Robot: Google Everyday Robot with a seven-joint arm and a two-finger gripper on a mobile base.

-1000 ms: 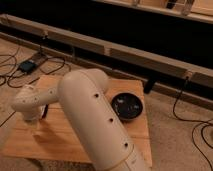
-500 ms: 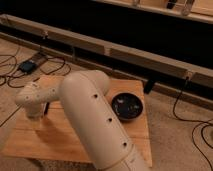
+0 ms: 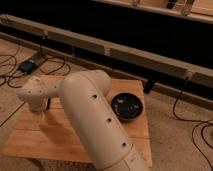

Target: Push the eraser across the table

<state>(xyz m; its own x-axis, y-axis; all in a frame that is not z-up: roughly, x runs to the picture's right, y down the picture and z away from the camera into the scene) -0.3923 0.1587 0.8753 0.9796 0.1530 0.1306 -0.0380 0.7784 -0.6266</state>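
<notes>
The low table (image 3: 60, 137) with a light wooden slatted top fills the lower left of the camera view. My thick cream arm (image 3: 95, 120) reaches across it from the bottom towards the left. My gripper (image 3: 40, 107) hangs below the rounded wrist over the table's left part, close to the top, and is mostly hidden by the wrist. The eraser does not show; it may be hidden behind the wrist or arm.
A black bowl (image 3: 126, 106) sits on the table's right part, near the arm. Black cables (image 3: 55, 65) and a small dark box (image 3: 27, 65) lie on the carpet behind the table. A long dark wall with a pale rail (image 3: 150, 55) runs behind.
The wrist and gripper have moved a little to the right over the table's left part. The bowl has not moved.
</notes>
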